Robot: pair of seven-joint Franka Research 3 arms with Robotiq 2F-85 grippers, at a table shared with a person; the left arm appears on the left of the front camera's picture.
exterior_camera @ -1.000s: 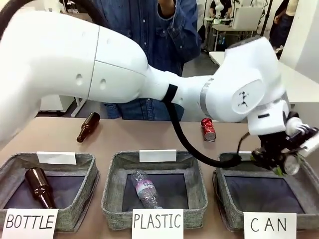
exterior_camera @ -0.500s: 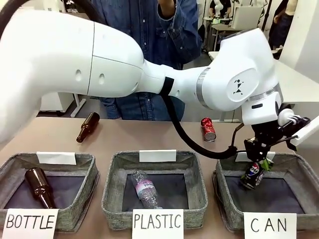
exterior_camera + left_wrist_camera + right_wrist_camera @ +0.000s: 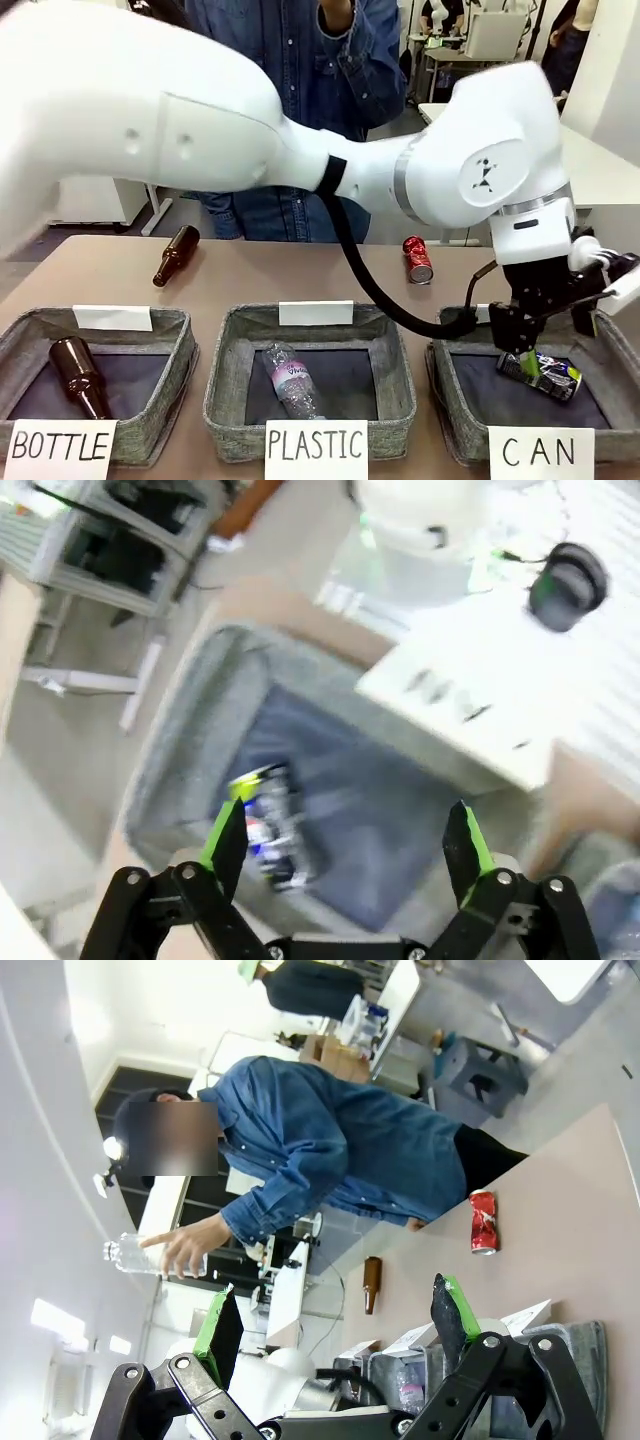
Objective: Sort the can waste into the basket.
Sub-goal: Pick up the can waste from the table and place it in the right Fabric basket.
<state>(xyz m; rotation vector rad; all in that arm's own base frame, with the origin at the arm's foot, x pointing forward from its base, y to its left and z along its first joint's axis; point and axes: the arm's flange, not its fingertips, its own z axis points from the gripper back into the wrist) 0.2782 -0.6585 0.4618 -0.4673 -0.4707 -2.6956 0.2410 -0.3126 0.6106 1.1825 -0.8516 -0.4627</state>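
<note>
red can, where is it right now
In the front view the red can sits on the table right of centre, beyond the far-left corner of the CAN basket, outside it.

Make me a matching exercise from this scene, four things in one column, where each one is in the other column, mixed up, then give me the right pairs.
Column one:
1. dented dark blue-black metal can
2. dented shiny red metal can
3. clear plastic bottle with a pink label
4. left gripper

Column two:
A. on the bare brown table, towards the far side
B. open, above the grey woven basket signed CAN
C. lying in the grey woven basket signed PLASTIC
D. lying on the dark floor of the CAN basket

Pairs: 1-D, 2-A, 3-C, 4-B.
</note>
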